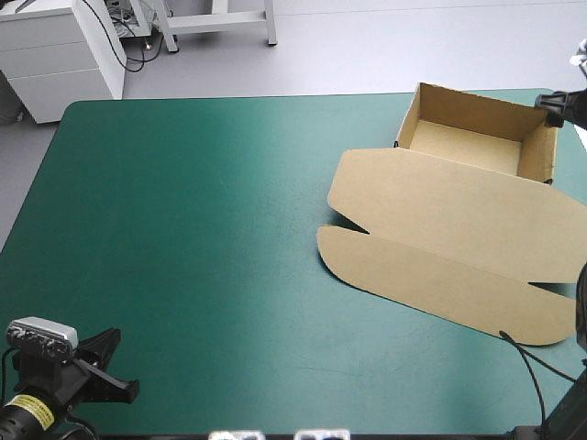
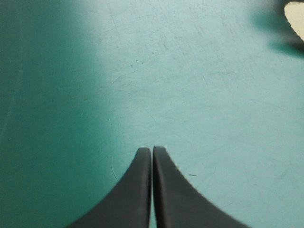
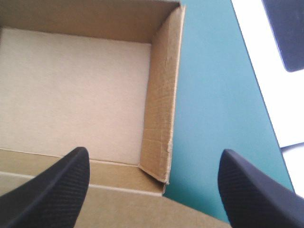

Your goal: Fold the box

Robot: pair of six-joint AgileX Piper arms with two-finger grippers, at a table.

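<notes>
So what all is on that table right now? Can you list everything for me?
box: one, brown, far right part of the table; an open tray with its walls raised and its lid lying flat toward the near edge.
table cover: one, teal-green, under the box.
left gripper: one, black fingers, shut with nothing between them, over the table's near left corner.
right gripper: one, black fingers, open, at the tray's right wall, whose corner shows between the fingers.

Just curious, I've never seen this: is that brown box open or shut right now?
Open. The box is a tray with its walls raised and nothing inside, and its lid lies flat on the teal-green cover.
</notes>
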